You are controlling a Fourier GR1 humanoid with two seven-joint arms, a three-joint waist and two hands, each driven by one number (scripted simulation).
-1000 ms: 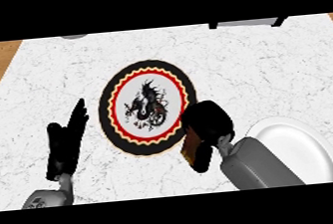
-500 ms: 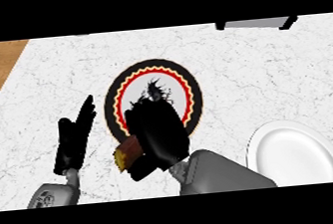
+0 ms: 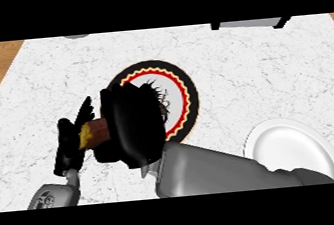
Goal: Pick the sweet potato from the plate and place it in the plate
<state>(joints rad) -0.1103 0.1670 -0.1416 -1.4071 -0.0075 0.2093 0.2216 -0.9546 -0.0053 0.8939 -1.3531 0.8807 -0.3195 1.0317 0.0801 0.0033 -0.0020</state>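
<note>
Head view shows the sweet potato (image 3: 94, 133) clasped in the right hand (image 3: 130, 127), only its orange end peeking out on the hand's left, over the counter (image 3: 254, 61) just off the patterned plate (image 3: 179, 91). To do this step well, the robot should lift it clear and swing it to the hand's left, toward the left hand. Just left of the potato stands the left hand (image 3: 72, 140), fingers straight and resting; it looks near enough to be brushed.
</note>
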